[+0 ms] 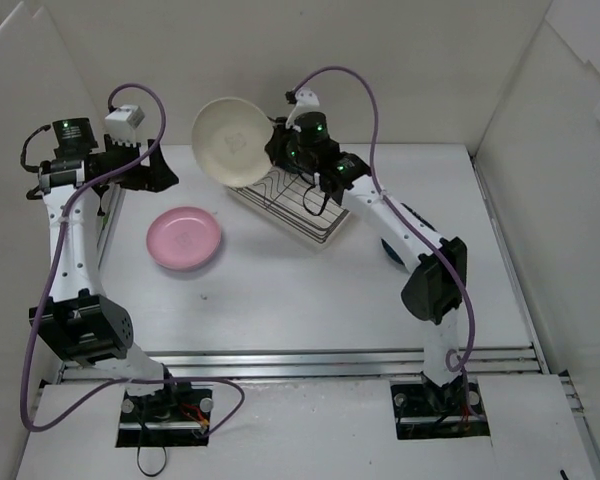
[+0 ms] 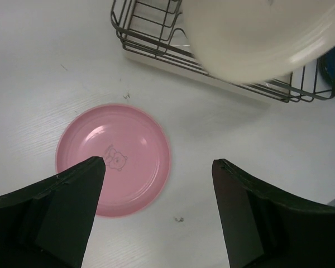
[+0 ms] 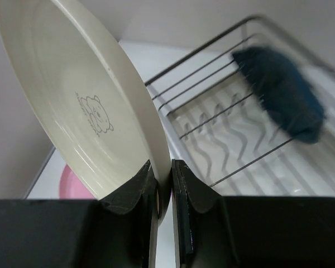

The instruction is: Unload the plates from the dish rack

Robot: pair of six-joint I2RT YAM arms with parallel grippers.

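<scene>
- While the right gripper [image 3: 163, 184] is pinching the cream plate [image 3: 84, 106] by its rim, fingers clamped on both faces, the plate is hanging on edge above the far left end of the dish rack [image 1: 298, 205].
- Judging from this, the step in hand is passing the plate over to the left gripper.
- Only a thin strip of rim is sitting between the pads, so a slow, level swing is looking wise. A jerk risks the plate pivoting in the grip.
- 1 pink plate [image 1: 184, 238] is lying flat on the table, left of the rack. The left gripper [image 2: 158, 167] is hovering above it with fingers wide apart, holding nothing, so it is free to take the cream plate.
- 1 dark blue plate [image 3: 279, 92] is showing blurred at the rack's right side — I cannot tell whether it is lying inside or just beside it.
</scene>
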